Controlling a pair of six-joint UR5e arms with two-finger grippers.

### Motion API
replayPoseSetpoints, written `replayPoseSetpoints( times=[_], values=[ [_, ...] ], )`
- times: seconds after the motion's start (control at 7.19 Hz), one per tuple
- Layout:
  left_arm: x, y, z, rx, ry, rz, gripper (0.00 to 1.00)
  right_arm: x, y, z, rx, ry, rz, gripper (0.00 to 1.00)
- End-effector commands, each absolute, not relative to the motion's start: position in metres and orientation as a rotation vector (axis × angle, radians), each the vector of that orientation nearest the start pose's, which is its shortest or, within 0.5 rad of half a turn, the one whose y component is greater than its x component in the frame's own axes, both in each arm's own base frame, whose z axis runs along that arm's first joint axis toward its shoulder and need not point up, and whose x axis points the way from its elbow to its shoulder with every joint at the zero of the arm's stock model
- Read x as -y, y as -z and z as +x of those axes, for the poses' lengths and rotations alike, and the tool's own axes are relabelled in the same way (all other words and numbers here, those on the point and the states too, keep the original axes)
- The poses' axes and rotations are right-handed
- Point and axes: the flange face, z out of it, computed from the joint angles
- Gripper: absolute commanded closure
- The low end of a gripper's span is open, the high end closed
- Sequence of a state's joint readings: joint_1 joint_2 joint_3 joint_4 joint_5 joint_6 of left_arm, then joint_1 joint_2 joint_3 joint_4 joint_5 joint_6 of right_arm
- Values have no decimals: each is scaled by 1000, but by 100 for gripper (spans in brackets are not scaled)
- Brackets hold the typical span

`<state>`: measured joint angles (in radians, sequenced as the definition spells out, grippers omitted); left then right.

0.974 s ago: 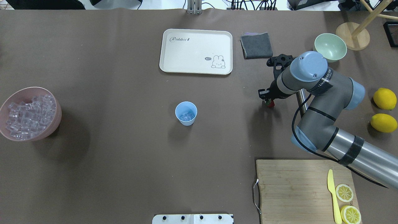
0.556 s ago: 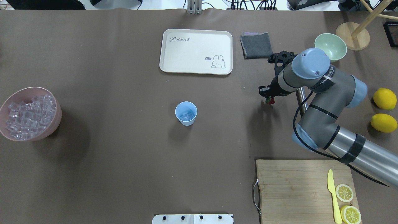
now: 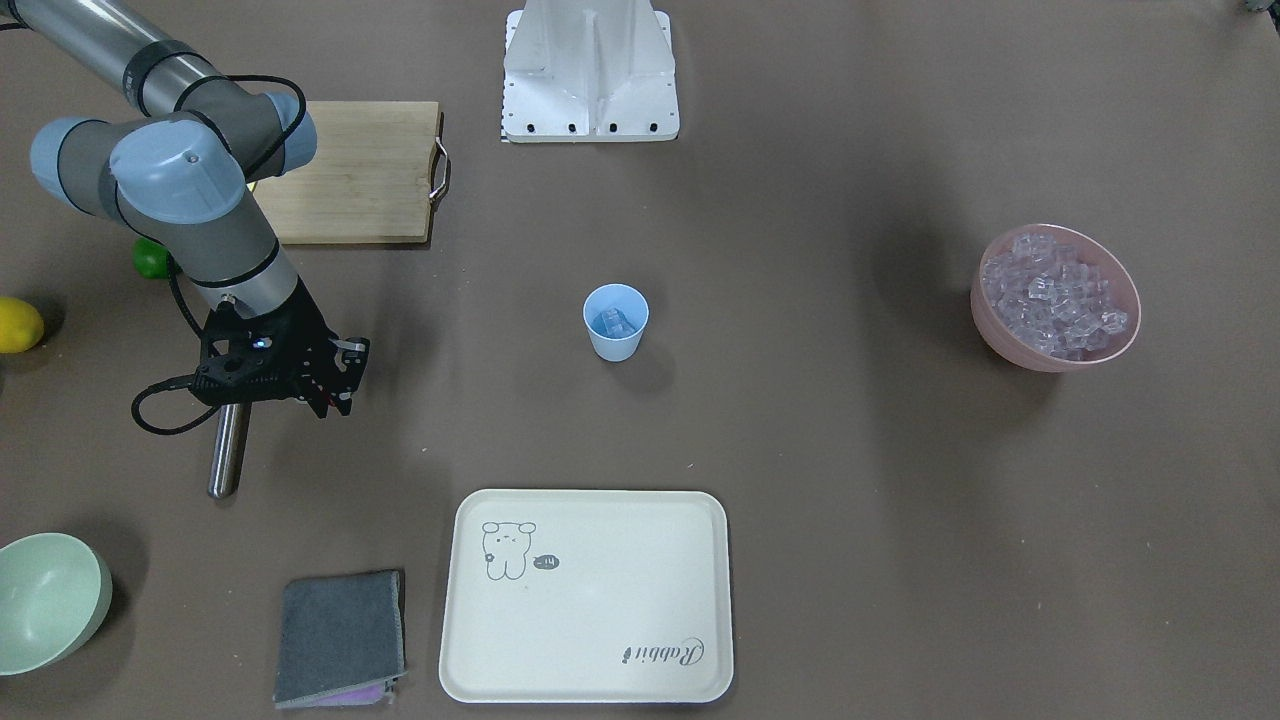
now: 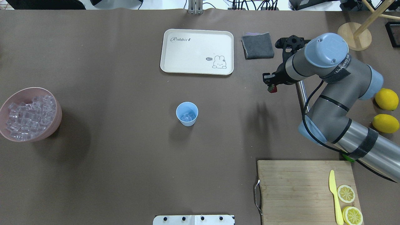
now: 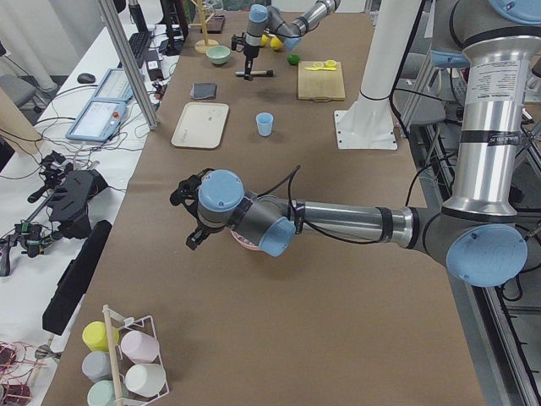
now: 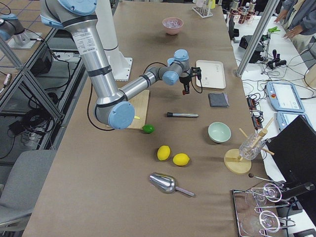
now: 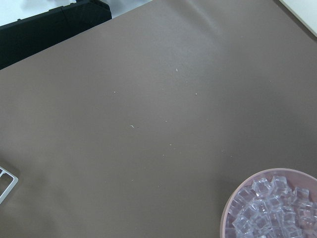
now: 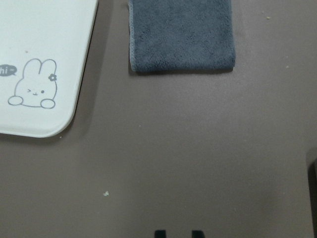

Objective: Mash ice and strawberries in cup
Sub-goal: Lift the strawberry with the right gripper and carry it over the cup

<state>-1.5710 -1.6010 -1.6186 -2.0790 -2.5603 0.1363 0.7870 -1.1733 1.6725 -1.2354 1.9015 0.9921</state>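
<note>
Ice (image 4: 187,117) in cup (image 4: 187,123) and pink bowl (image 4: 58,118)

Overhead view: cream rabbit tray (image 4: 197,51) top centre, grey cloth (image 4: 257,46) beside it, wooden cutting board (image 4: 293,187) lower right, two lemons (image 4: 387,99) right edge.

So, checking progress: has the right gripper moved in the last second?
Yes. In the overhead view the right gripper, shut on the strawberry, has shifted away from the robot, nearer the grey cloth.
</note>
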Motion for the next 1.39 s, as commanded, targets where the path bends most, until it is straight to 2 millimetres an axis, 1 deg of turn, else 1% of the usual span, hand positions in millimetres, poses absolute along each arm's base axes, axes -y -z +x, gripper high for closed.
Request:
replayPoseSetpoints(
  times=[0.0, 0.28, 0.42, 0.56, 0.7, 0.83, 0.97, 1.11, 1.25],
  values=[
    [516, -544, -51, -920, -415, 612, 3, 534, -328, -382, 874, -60, 322, 100],
    [514, -547, -54, -897, -407, 615, 3, 537, -275, -386, 938, -42, 379, 100],
    [515, -545, -54, -897, -408, 618, 3, 534, -253, -387, 971, -41, 395, 100],
    [515, -544, -54, -897, -408, 618, 3, 527, -232, -389, 1003, -28, 413, 100],
    [518, -538, -53, -905, -415, 625, 3, 510, -215, -400, 1043, -25, 402, 100],
    [513, -536, -53, -906, -419, 632, 3, 499, -192, -416, 1079, -6, 403, 100],
    [511, -536, -52, -907, -420, 630, 3, 488, -181, -424, 1107, -23, 380, 100],
    [512, -536, -52, -905, -418, 629, 3, 473, -169, -435, 1126, -16, 391, 100],
    [512, -536, -52, -904, -420, 631, 3, 459, -164, -449, 1129, -1, 401, 100]
  ],
)
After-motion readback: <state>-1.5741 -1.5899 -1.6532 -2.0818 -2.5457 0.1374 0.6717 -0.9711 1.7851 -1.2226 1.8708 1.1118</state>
